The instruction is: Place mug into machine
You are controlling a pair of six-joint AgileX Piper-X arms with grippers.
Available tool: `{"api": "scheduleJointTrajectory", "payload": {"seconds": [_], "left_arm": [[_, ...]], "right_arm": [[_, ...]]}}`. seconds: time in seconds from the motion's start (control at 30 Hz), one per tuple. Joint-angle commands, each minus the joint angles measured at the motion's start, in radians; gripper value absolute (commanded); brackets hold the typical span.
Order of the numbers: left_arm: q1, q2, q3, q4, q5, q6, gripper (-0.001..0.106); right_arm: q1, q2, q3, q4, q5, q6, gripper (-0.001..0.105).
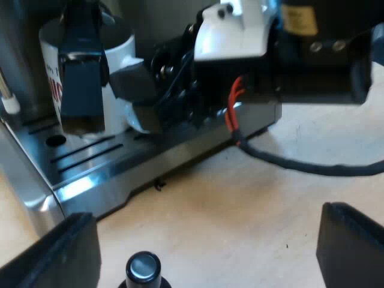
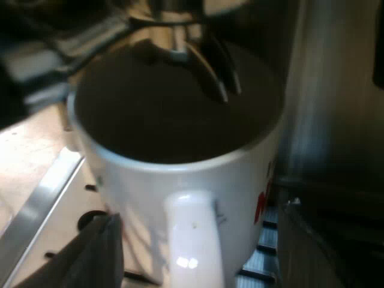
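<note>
Pale wood-grain worktop (image 1: 258,198), evenly lit, brighter toward one edge; few small dark marks on surface, soft shadows.

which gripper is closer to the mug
Right. The right gripper is at the mug, on its handle side. The left gripper is well apart from it, over the tamper on the table.

Mug (image 1: 123,54) half hidden behind right claw (image 1: 113,117); red lettering (image 1: 54,90) unreadable; tamper (image 1: 143,268) cut off below knob.
</note>
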Motion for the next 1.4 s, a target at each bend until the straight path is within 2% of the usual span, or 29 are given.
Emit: {"api": "scheduleJointTrajectory", "payload": {"seconds": [0.03,0.13,0.23,0.33,0.57,0.8,0.97,1.13,1.23,1.4], "left_arm": [[-0.003,-0.003,-0.029,0.020,0.015,-0.014,0.081],[-0.003,-0.003,-0.061,0.048,0.010,-0.014,0.081],[-0.003,-0.003,-0.083,0.049,0.005,-0.014,0.081],[-0.003,-0.003,-0.108,0.051,-0.005,-0.014,0.081],[-0.003,-0.014,-0.170,0.089,-0.005,-0.014,0.081],[-0.003,-0.115,-0.210,0.176,-0.005,-0.014,0.081],[-0.003,-0.200,-0.209,0.208,-0.005,-0.072,0.081],[-0.003,-0.254,-0.209,0.232,-0.005,-0.077,0.081],[-0.003,-0.275,-0.209,0.231,-0.005,-0.077,0.081],[-0.003,-0.279,-0.209,0.231,-0.005,-0.077,0.081]], "right_arm": [[0.010,-0.034,-0.012,0.070,0.005,-0.004,0.058],[0.035,-0.070,-0.012,0.177,0.021,0.046,0.058],[0.067,-0.102,-0.012,0.243,0.096,0.092,0.058],[0.098,-0.130,-0.012,0.286,0.163,0.096,0.058],[0.146,-0.200,-0.012,0.392,0.168,0.096,0.058],[0.149,-0.287,-0.012,0.442,0.168,0.096,0.058],[0.155,-0.347,-0.012,0.442,0.168,0.093,0.055],[0.182,-0.395,-0.012,0.442,0.168,0.084,0.041],[0.209,-0.413,-0.012,0.442,0.168,0.073,0.039],[0.231,-0.411,-0.012,0.388,0.168,-0.010,0.035]]}}
